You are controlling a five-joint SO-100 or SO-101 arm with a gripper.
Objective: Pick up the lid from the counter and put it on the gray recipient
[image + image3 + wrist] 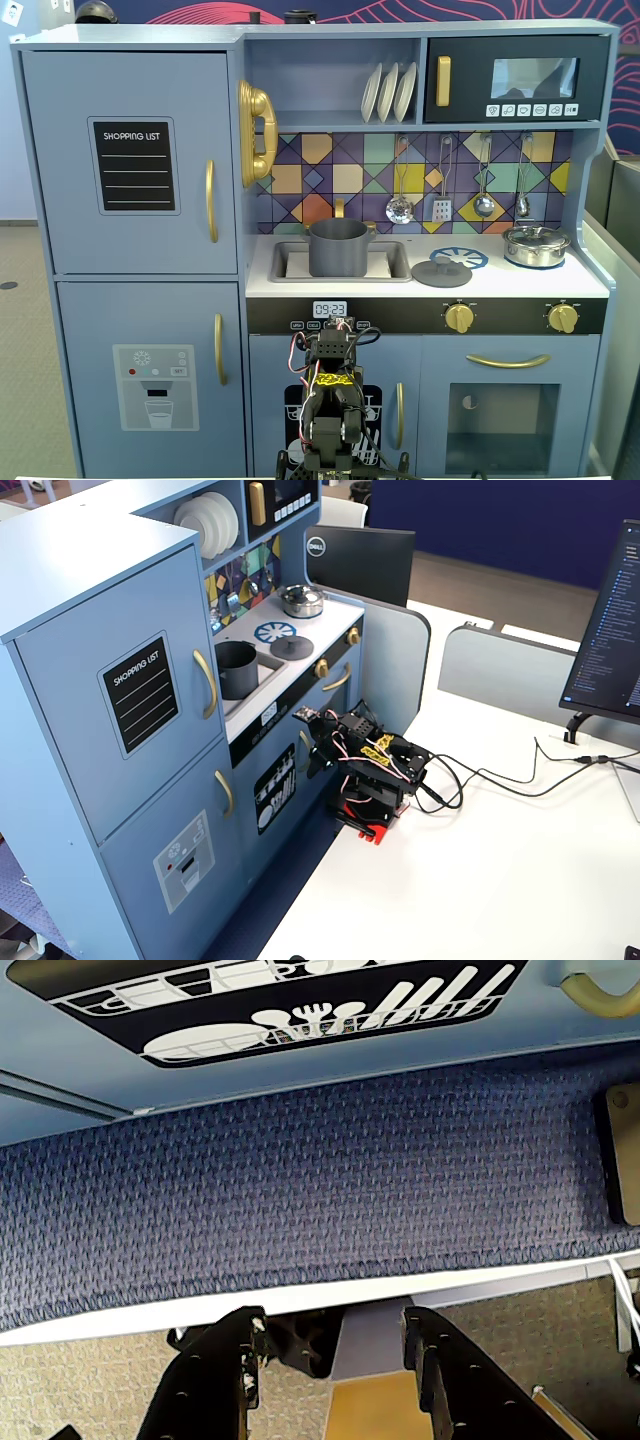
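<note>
Lying flat on the counter, the lid (441,272) is being left high above and right of the open, empty hand (335,1345), folded low at the desk (520,880) edge.

Blue toy kitchen (130,150) fills my front. White table (480,880) beneath me, blue carpet (300,1190) below its edge. Monitor (608,630) at right, daylight even.

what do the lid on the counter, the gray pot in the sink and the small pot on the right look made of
The lid looks like matte dark gray wood or plastic: flat, even colour, no glints. The gray pot shares that dull finish and is probably the same material; the frames cannot settle which. The small pot looks like polished metal, since it shows bright reflections and a shiny rim.
</note>
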